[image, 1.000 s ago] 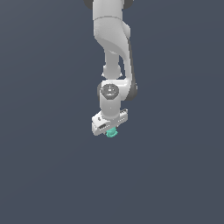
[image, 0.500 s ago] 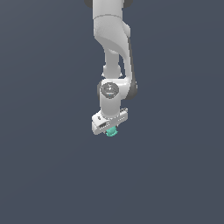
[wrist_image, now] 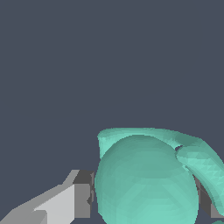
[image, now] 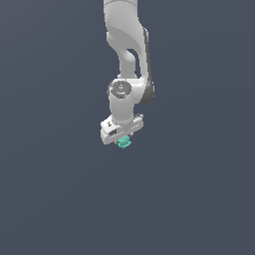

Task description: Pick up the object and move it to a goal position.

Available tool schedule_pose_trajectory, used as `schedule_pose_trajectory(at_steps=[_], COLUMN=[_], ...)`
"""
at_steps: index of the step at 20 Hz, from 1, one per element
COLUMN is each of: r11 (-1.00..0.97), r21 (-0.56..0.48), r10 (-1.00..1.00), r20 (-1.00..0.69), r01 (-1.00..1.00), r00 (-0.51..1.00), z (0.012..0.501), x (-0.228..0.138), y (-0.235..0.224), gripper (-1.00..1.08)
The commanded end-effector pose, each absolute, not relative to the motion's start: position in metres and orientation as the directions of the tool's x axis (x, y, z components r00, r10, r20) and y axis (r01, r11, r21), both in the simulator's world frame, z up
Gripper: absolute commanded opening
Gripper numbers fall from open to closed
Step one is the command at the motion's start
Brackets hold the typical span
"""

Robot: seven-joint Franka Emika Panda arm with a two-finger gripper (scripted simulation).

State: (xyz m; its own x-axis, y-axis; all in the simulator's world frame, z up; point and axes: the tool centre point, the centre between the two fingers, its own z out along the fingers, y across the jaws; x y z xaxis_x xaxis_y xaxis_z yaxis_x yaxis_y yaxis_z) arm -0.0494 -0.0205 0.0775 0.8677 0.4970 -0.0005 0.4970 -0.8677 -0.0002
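The object (image: pixel 124 143) is a small teal-green lumpy item, peeking out just under the white hand in the exterior view. My gripper (image: pixel 123 141) points downward and is shut on it. In the wrist view the object (wrist_image: pixel 146 179) fills much of the frame as a rounded teal mass with a curved lobe. One grey fingertip (wrist_image: pixel 82 194) presses against its side. The other finger is mostly hidden behind the object.
The white arm (image: pixel 127 45) comes down from the top of the exterior view. Around it lies only a plain dark grey-blue surface (image: pixel 199 199), with no other objects, edges or goal marker showing.
The gripper and the held object have shifted slightly upward in the exterior view. The grip has not changed.
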Motion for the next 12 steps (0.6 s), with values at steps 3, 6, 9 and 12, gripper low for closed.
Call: schedule_pose_trajectory(at_steps=[3, 6, 9, 12], r11=[-0.868, -0.868, -0.868, -0.868], r21=[0.000, 0.001, 0.000, 0.000], r10=[0.497, 0.496, 0.496, 0.496], r20=[0.000, 0.000, 0.000, 0.000], r01=[0.497, 0.496, 0.496, 0.496], r00=[0.868, 0.868, 0.868, 0.868], z=[0.104, 0.125, 0.144, 0.161], x=[-0.068, -0.083, -0.097, -0.108], y=[-0.031, -0.039, -0.046, -0.053], gripper=[-1.00, -1.00, -1.00, -1.00])
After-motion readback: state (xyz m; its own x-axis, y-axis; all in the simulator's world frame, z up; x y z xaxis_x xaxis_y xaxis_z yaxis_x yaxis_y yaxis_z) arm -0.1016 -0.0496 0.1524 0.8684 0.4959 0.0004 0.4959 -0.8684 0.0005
